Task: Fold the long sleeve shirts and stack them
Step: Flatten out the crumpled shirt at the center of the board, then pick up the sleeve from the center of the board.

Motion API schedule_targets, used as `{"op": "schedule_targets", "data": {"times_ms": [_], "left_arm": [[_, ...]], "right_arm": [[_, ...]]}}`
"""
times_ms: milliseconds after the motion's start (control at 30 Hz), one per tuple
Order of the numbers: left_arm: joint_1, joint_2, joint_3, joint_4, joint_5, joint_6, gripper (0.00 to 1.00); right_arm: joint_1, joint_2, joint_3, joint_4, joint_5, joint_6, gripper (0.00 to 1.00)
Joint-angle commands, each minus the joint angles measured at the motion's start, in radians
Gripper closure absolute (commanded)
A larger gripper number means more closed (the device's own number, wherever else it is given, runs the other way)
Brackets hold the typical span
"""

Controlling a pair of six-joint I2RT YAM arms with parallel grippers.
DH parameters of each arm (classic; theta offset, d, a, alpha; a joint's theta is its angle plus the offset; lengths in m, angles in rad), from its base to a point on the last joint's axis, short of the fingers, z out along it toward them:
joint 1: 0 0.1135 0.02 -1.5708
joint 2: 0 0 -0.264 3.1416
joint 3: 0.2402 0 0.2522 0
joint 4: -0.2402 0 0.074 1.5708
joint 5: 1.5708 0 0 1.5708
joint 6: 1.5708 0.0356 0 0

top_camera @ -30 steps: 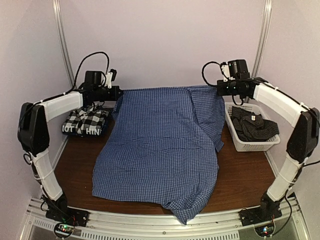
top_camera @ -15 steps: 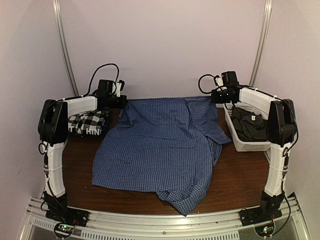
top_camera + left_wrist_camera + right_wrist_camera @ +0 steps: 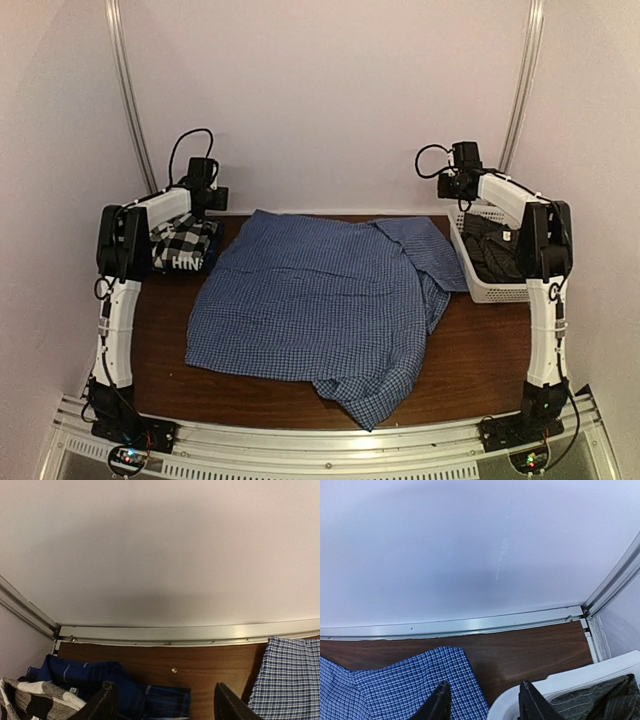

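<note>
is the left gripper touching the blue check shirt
Apart. The top external view shows a gap between the left gripper and the blue check shirt; its jaws are open, empty.

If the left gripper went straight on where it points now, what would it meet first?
Likely the bare table just past the folded shirts' edge, or the rail under the back wall; depth is unclear.

Far top view, close wrist views: all face the wall [image 3: 320,100].
</note>
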Motion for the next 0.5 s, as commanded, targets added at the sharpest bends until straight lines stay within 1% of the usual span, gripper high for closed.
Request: {"op": "schedule_targets", "data": {"times_ms": [0, 67, 133, 233, 267, 333, 400, 467], "left_arm": [[-0.004, -0.042, 0.032, -0.049, -0.088, 0.01, 0.31], [-0.004, -0.098, -0.017, -0.045, -0.039, -0.011, 0.29], [-0.004, -0.169, -0.093, -0.032, 0.033, -0.045, 0.28], [-0.005, -0.318, -0.263, 0.025, 0.177, -0.109, 0.28], [-0.005, -0.366, -0.329, 0.057, 0.216, -0.138, 0.28], [-0.006, -0.463, -0.474, 0.145, 0.347, -0.193, 0.27], [-0.011, -0.548, -0.638, 0.241, 0.432, -0.245, 0.24], [-0.024, -0.621, -0.754, 0.332, 0.492, -0.279, 0.22]], "right_arm": [[0.006, -0.052, 0.009, -0.047, 0.056, 0.012, 0.45], [0.008, -0.1, -0.041, -0.042, 0.05, 0.009, 0.34], [0.01, -0.168, -0.116, -0.033, 0.032, 0.006, 0.28], [0.023, -0.311, -0.302, -0.002, -0.033, 0.011, 0.25], [0.036, -0.366, -0.373, 0.013, -0.046, 0.011, 0.24], [0.068, -0.466, -0.52, 0.034, -0.069, 0.01, 0.22], [0.114, -0.55, -0.637, 0.027, -0.056, 0.003, 0.2], [0.167, -0.613, -0.737, 0.008, -0.02, -0.004, 0.19]]}}
